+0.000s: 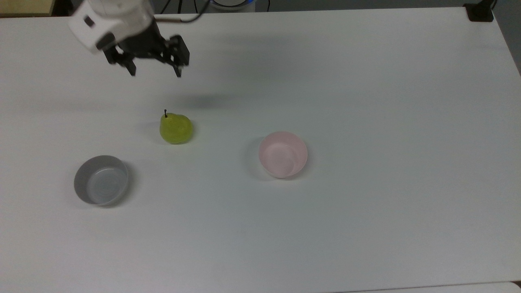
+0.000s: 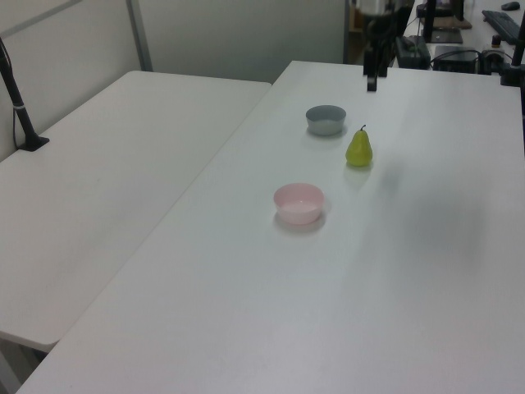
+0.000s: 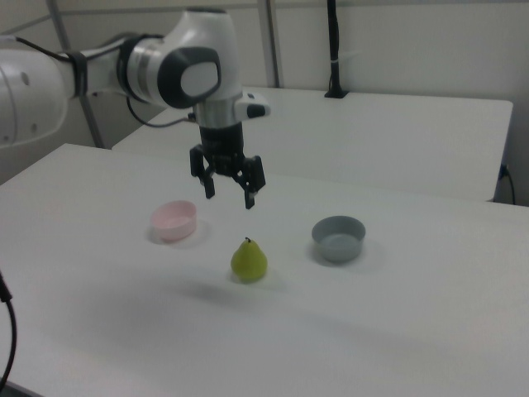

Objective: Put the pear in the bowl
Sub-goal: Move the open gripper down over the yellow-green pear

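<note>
One arm bent downward, claw [image 3: 228, 195] spread empty, above pear [image 3: 248, 260].

My arm [image 3: 124, 66] is built of glossy white rounded shells, with dark grey bands at the joints and a round grey cap on the side of the wrist housing. A thin black cable [image 3: 157, 122] hangs in a loop beside it. At its end sits my black two-finger gripper [image 3: 229, 198], a blocky dark body under a white flange [image 1: 110, 20], carrying two slim black fingers [image 1: 178, 71] with narrow tips.
</note>
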